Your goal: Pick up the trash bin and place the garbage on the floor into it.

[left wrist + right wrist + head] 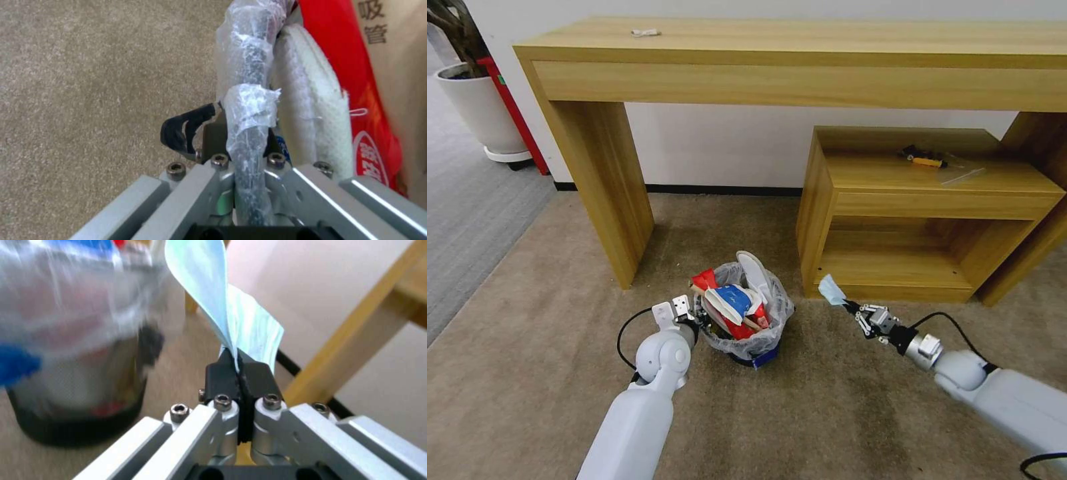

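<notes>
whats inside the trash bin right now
The trash bin holds red wrappers, a blue-white packet, a white slipper and a wooden stick. Anything beneath that pile is covered.

Black trash bin (746,350) with a clear crinkled liner and a blue patch near the base. Inside: red wrappers (740,325) with white print, a blue-and-white packet (732,298), a white slipper (758,272) with a fine mesh weave. Pale blue mask (831,289), faintly ribbed, pinched in the black pads of the silver right gripper (848,305). Silver left gripper (698,315) with black fingers. Beige short-pile floor (560,300); grey ribbed carpet (467,200) alongside. Light wood-grain desk (800,53), white plant pot (480,110), red box (514,113).
</notes>
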